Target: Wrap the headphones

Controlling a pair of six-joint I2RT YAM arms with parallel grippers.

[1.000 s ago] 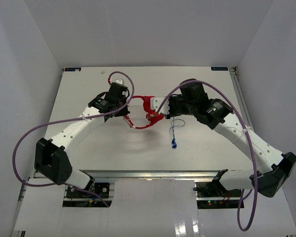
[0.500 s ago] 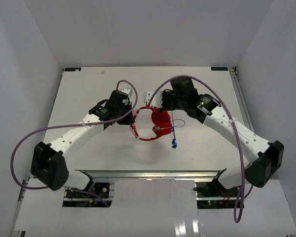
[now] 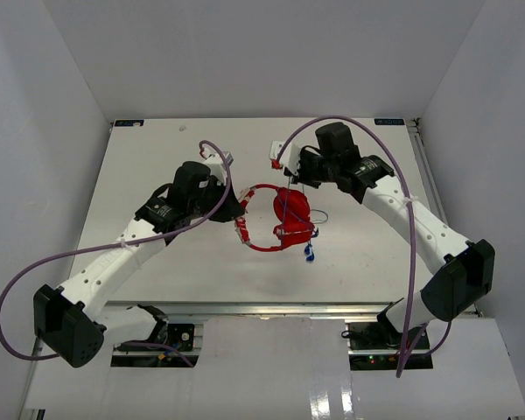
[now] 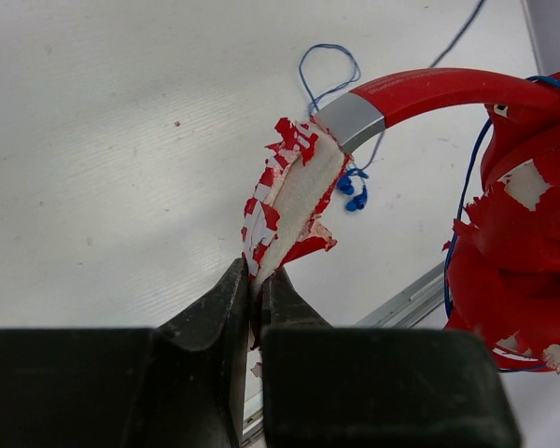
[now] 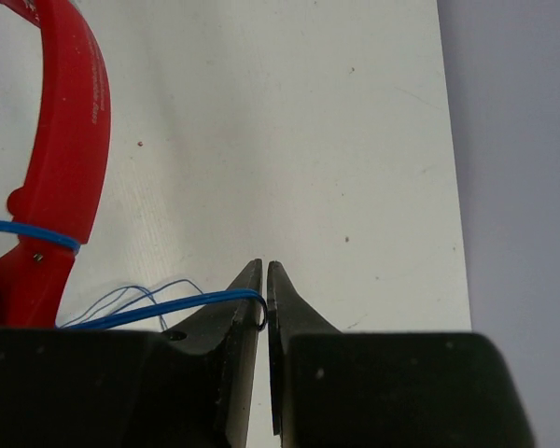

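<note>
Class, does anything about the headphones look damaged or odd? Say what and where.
Yes. The red over-ear headphones are worn: the headband padding pinched in the left gripper has flaking red skin baring white foam, and the ear cup shows peeled patches.

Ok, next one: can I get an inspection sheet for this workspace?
Surface: white table, a few specks.
Job's things: red headphones held between the arms, headband pad torn; blue cable partly round one cup.
Clutter: nothing seen.
Grippers: left gripper shut on the headphones' pad; right gripper shut on the cable.
Cables: purple cables arc over both arms.
Surroundings: white walls on three sides.
</note>
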